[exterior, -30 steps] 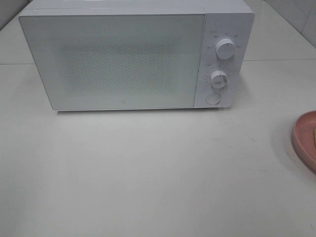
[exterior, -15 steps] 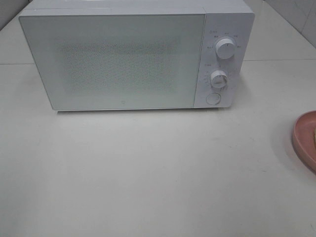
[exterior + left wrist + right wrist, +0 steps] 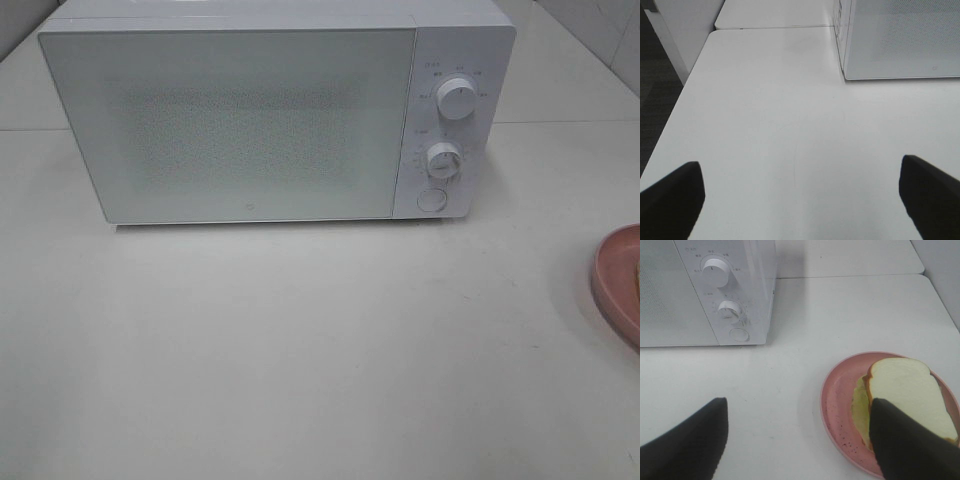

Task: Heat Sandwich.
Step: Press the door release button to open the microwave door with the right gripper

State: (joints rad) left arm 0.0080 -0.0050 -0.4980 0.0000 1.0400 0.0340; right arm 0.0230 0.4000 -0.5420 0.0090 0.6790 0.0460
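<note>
High view: the microwave (image 3: 250, 120) stands door shut at the back of the counter (image 3: 300, 350). You catch the pink plate (image 3: 615, 285) front-right of it, cut by the frame edge.
Left wrist: your left tool (image 3: 801, 172) gapes wide over the counter, front-left of the microwave, gripping nothing.
Right wrist: your right tool (image 3: 797, 412) is spread wide and empty. The sandwich (image 3: 905, 395) lies on the plate, front-right of the microwave, with one finger in front of it.

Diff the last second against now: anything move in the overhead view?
Nothing visibly changed. The microwave is shut as before, the plate lies at the same spot at the right edge, and no arm has come into the high view.
</note>
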